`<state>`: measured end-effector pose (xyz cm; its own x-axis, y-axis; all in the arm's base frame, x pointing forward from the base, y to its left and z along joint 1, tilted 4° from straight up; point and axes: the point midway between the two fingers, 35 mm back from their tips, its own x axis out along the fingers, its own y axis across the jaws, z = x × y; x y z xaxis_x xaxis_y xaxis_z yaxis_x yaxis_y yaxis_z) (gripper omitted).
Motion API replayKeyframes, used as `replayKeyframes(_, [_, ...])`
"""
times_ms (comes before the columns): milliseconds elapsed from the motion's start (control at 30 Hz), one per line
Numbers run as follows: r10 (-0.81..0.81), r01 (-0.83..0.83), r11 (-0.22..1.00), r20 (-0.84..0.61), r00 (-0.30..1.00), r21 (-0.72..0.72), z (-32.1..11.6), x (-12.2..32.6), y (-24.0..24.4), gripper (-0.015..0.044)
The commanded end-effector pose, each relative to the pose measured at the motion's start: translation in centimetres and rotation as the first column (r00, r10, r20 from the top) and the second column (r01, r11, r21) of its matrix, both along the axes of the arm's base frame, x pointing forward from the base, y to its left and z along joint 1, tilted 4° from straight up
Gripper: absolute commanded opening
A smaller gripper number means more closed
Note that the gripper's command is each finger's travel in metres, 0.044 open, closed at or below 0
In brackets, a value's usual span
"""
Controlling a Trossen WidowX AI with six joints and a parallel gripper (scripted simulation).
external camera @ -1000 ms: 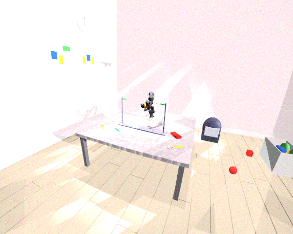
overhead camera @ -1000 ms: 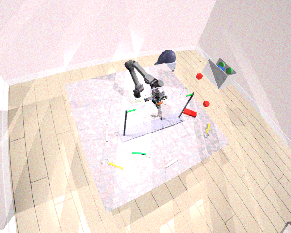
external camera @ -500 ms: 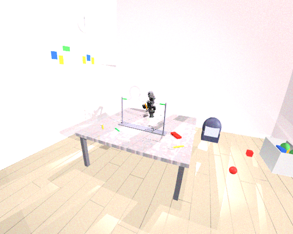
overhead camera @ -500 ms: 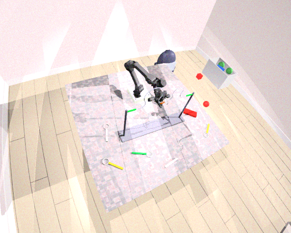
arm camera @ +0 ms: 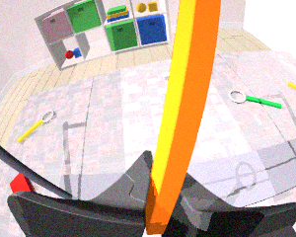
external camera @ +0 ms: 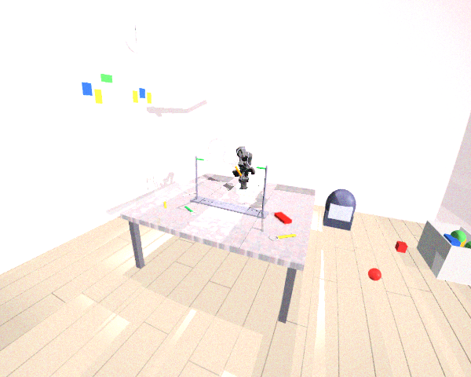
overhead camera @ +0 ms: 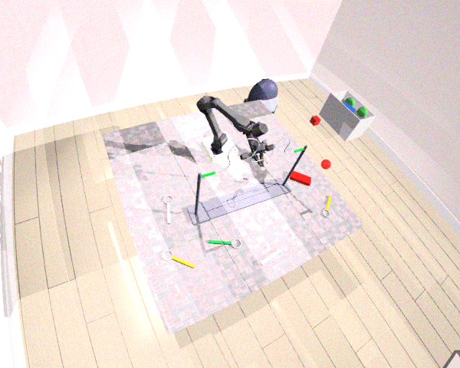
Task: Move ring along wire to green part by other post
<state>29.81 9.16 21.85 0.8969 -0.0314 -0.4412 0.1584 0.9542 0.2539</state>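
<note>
My gripper (overhead camera: 261, 159) (arm camera: 152, 157) is shut on the orange handle (external camera: 238, 171) (arm camera: 184, 109), which runs up and away from the fingers in the wrist view. The gripper is above the table between the posts, nearer the right post in the top view. The left post (overhead camera: 198, 195) (external camera: 195, 178) carries a green wire part (overhead camera: 208, 174) (external camera: 200, 159). The right post (overhead camera: 294, 166) (external camera: 264, 190) carries another green part (overhead camera: 299, 149) (external camera: 261, 167). The thin grey wire (overhead camera: 228, 158) curves between them, partly behind the arm and faint. The ring and its clearance from the wire cannot be made out.
The base plate (overhead camera: 218, 202) (external camera: 224, 205) joins the posts. A red block (overhead camera: 300, 178) (external camera: 282, 217) (arm camera: 22, 184) lies beside the right post. Rings with green (overhead camera: 220, 241) (arm camera: 263, 102), yellow (overhead camera: 182, 261) (external camera: 286, 236) and white (overhead camera: 168, 211) handles lie on the table.
</note>
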Motion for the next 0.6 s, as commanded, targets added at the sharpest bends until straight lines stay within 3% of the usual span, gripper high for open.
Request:
replayKeyframes(0, [0.011,-0.011,0.994,0.002,1.000,0.108,0.5,0.1,1.8,-0.0150])
replayKeyframes(567, [0.028,-0.044,0.866,0.040,0.999,0.499,4.2,0.2,6.9,-0.0150])
